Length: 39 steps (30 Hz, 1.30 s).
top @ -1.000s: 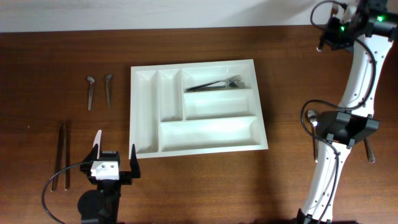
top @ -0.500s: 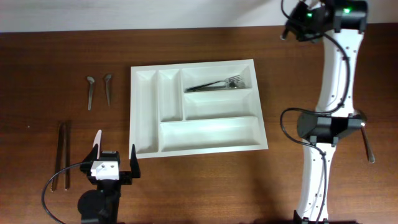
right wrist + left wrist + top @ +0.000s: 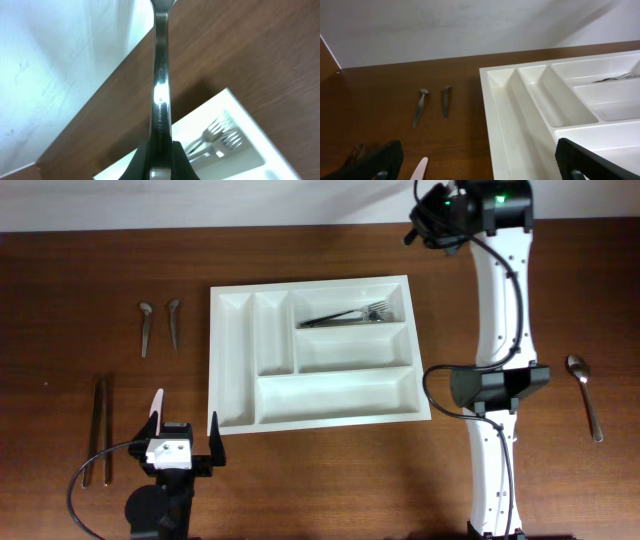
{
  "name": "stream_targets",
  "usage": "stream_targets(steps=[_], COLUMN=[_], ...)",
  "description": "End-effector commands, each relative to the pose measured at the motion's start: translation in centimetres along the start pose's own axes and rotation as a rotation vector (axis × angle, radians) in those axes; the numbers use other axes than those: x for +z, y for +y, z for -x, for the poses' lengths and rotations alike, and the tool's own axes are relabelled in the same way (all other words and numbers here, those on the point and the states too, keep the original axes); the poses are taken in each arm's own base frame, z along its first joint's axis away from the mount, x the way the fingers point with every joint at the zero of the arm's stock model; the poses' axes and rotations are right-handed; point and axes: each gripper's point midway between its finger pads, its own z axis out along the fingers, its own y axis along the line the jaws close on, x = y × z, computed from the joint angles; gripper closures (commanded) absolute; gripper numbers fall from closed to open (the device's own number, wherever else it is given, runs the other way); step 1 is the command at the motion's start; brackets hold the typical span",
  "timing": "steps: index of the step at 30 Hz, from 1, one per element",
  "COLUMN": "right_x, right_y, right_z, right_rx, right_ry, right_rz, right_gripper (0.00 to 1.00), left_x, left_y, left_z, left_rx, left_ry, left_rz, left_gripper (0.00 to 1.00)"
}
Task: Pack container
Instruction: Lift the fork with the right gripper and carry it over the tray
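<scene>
Left claw (image 3: pixel 184 426), nearest us: jaws apart, empty. Container (image 3: pixel 340 395), just beyond, flat on the surface (image 3: pixel 60 280): we judge it light, stiff, slick plastic, best taken by a rim. Forks (image 3: pixel 350 315) in its far compartment. Right claw (image 3: pixel 161 156), farthest: clamped on a metal utensil (image 3: pixel 160 75).

The large white rectangular plastic tray (image 3: pixel 340 392) is looking smooth and glossy; the slim silver metal utensil handle (image 3: pixel 160 75) is gleaming mirror-bright
</scene>
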Motion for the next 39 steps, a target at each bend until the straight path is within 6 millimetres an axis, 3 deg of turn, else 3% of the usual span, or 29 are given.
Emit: stream_targets(steps=[1, 8, 17, 30, 39], right_x=[-1.1, 0.7, 4.1, 4.8, 6.5], right_y=[1.6, 2.9, 2.3, 1.8, 0.5], right_z=[-1.0, -5.0, -10.1, -10.8, -13.7], right_rx=[0.098, 0.203, 0.319, 0.552, 0.576], right_ry=[-0.035, 0.027, 0.105, 0.043, 0.048], right_rz=[0.010, -0.021, -0.140, -0.198, -0.293], right_gripper=[0.96, 0.96, 0.97, 0.96, 0.96], left_x=[0.0, 0.0, 0.0, 0.0, 0.0], left_y=[0.2, 0.2, 0.2, 0.2, 0.2], left_z=[-0.2, -0.2, -0.2, -0.2, -0.2], left_rx=[0.016, 0.016, 0.016, 0.016, 0.016], left_ry=[0.000, 0.000, 0.000, 0.000, 0.000], left_rz=[0.012, 0.012, 0.013, 0.012, 0.012], left_gripper=[0.01, 0.01, 0.01, 0.01, 0.01])
